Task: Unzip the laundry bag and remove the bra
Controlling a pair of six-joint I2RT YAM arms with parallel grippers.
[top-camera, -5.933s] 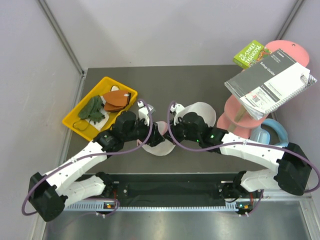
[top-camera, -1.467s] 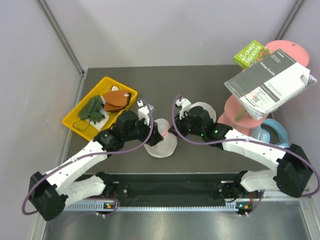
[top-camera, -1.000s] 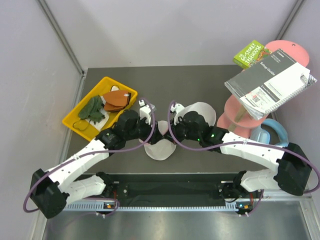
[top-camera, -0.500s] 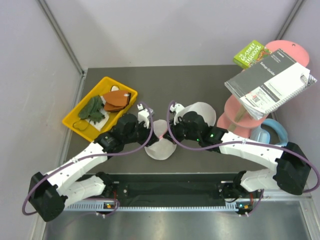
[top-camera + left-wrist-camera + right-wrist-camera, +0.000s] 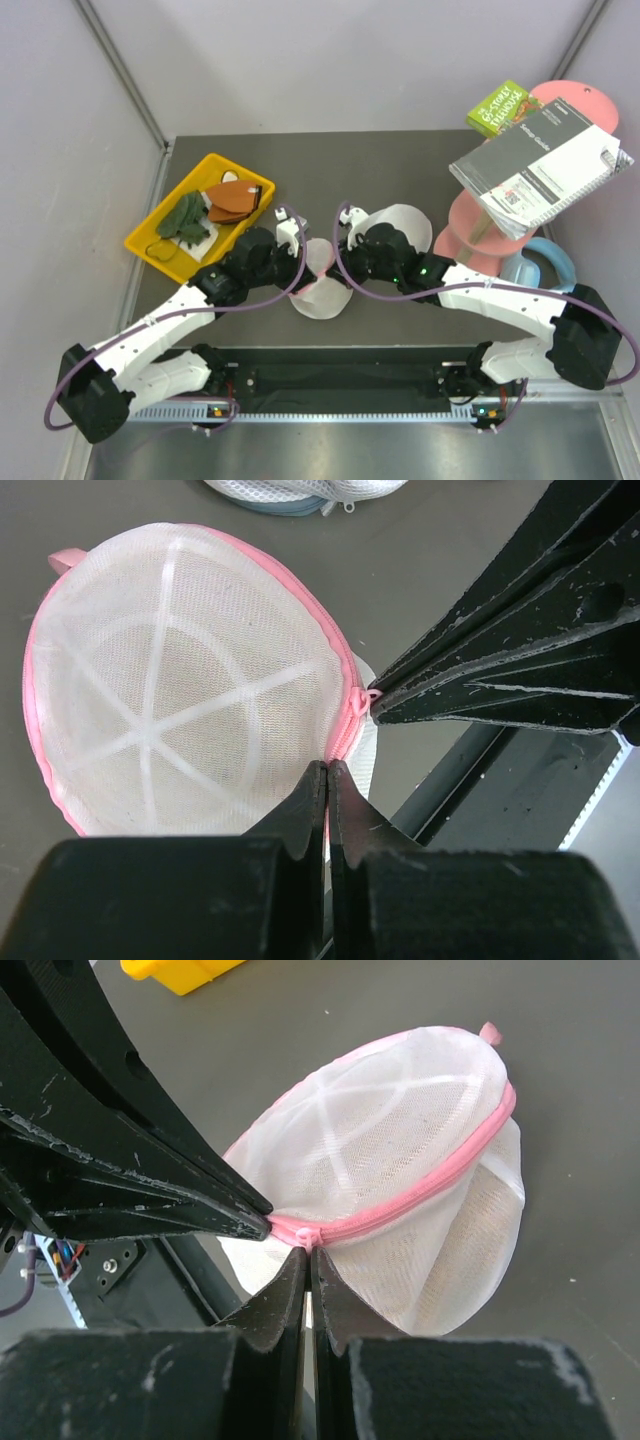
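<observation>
The laundry bag (image 5: pixel 318 298), a white mesh dome with a pink rim, lies mid-table between both arms. In the left wrist view my left gripper (image 5: pixel 328 766) is shut on the bag's (image 5: pixel 180 690) pink zipper rim, just below the pink zipper pull (image 5: pixel 362 697). My right gripper (image 5: pixel 308 1251) is shut with its tips pinching that zipper pull (image 5: pixel 306 1234) on the bag (image 5: pixel 400 1160). The zipper looks closed along the rim. From above, the left gripper (image 5: pixel 306 264) and right gripper (image 5: pixel 334 268) meet over the bag. The bra is hidden.
A yellow tray (image 5: pixel 140 246) at the left holds reddish-brown pieces (image 5: pixel 235 198) and dark green cloth (image 5: pixel 187 218). A plain white dome (image 5: pixel 405 222) sits behind the right arm. At the right, a pink stand (image 5: pixel 470 235) carries a booklet (image 5: pixel 535 165) and a green book (image 5: pixel 502 105).
My left gripper has closed onto the bag's pink rim beside the zipper pull. The right gripper has stayed shut in place.
</observation>
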